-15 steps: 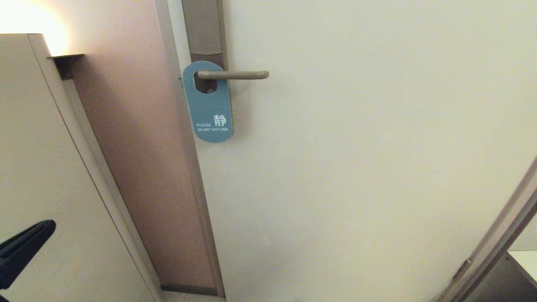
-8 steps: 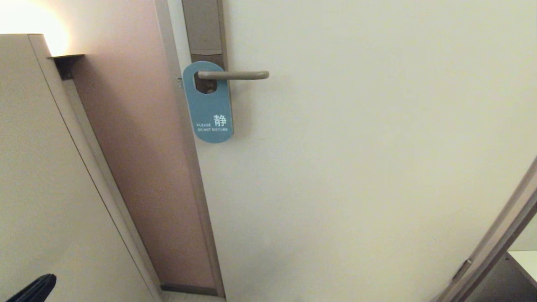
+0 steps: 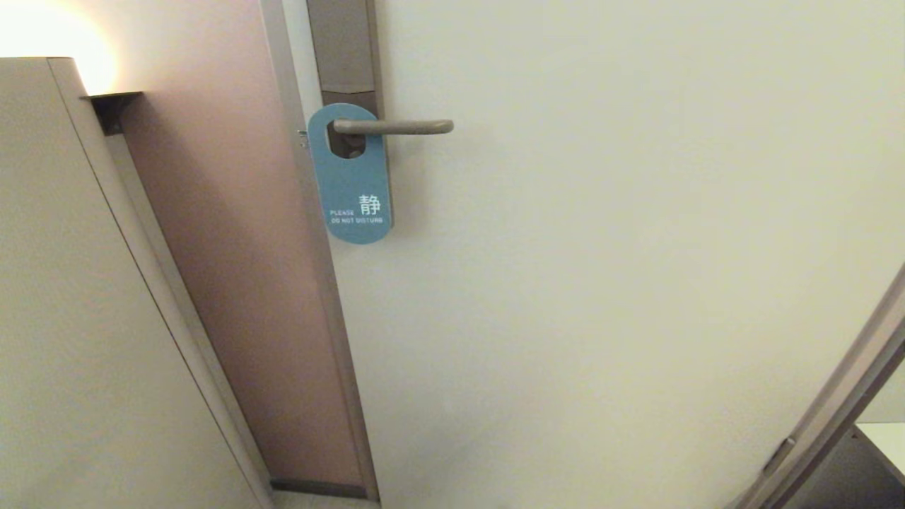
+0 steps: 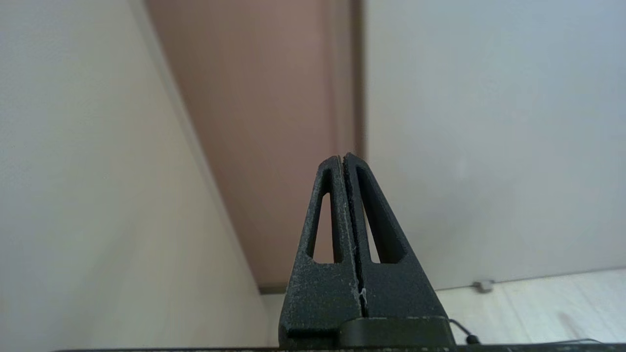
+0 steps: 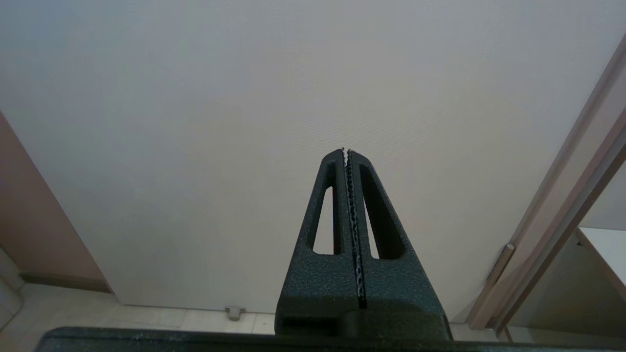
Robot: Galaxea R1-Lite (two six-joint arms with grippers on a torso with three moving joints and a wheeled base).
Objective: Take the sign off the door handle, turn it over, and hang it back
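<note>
Left gripper (image 4: 343, 157): nearest, low down and out of the head view; fingers pressed together on nothing, aimed at the foot of the wall strip beside the door.
Right gripper (image 5: 346, 151): also low and out of the head view; toothed fingers pressed together, nothing between them, facing the lower part of the door (image 3: 601, 283).
Sign (image 3: 351, 173): far and up on the left edge of the door, hanging through its hole on the door handle (image 3: 393, 126), teal side outward with the white "PLEASE DO NOT DISTURB" showing.
Door handle: slim lever, horizontal, free end pointing right; the sign sits at its root against the backplate (image 3: 343, 53).
Step in hand: judged from the teal face out and both arms well apart from it, either nothing is begun or the work is done; I cannot tell which.
Next move, if unstarted: raise one arm to the sign, part the fingers, pinch its lower end, slide it right off the lever's free end.
</note>
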